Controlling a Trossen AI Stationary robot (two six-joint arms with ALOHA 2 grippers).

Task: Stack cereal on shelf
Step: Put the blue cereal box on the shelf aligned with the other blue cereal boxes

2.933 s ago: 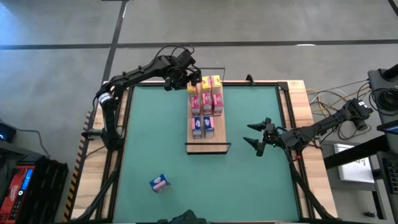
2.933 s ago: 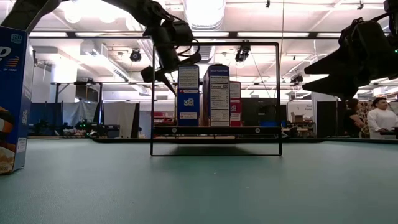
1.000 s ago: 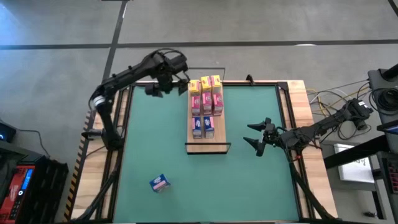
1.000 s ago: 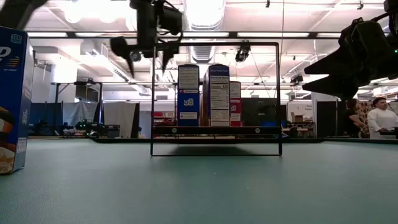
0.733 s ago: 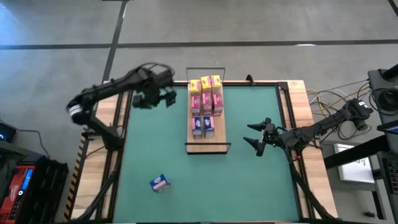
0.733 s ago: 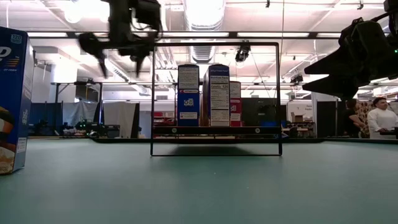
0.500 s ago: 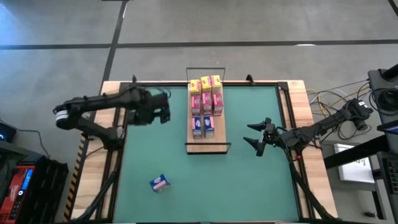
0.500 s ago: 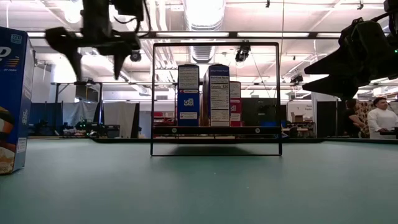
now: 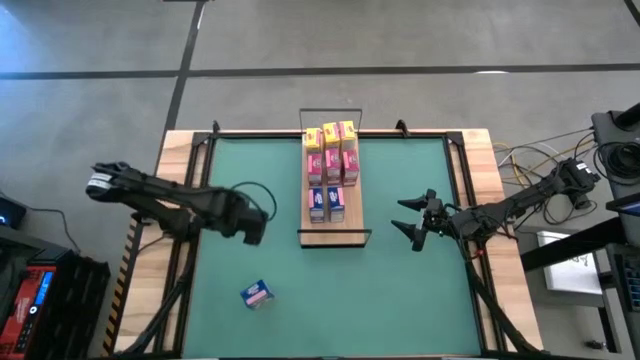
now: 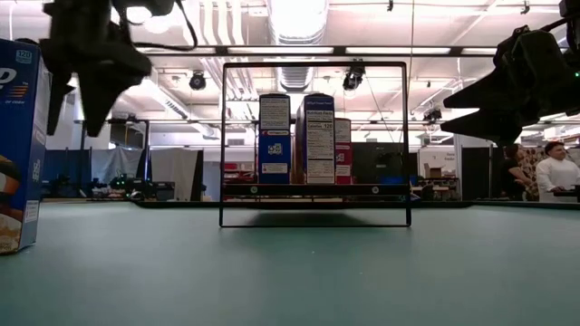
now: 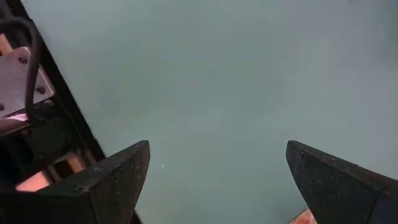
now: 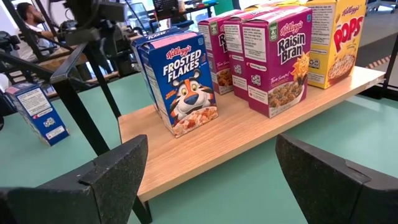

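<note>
My left jaws (image 9: 252, 228) hang apart and empty over bare green counter (image 9: 400, 290), between the shelf (image 9: 345, 232) and the one loose blue cereal box (image 9: 257, 294) standing near the front-left corner. That box looks like my next pick; it's the only one off the shelf. Eight boxes (image 9: 331, 165) already stand upright on the wooden shelf, packed toward the back end, yellows rearmost, pinks in the middle, two blues in front, so the near end of the shelf is free for the last one. My right jaws (image 9: 412, 215) wait apart, holding nothing, beside the shelf's near end, looking at an angle across the row of boxes (image 12: 186, 84).
</note>
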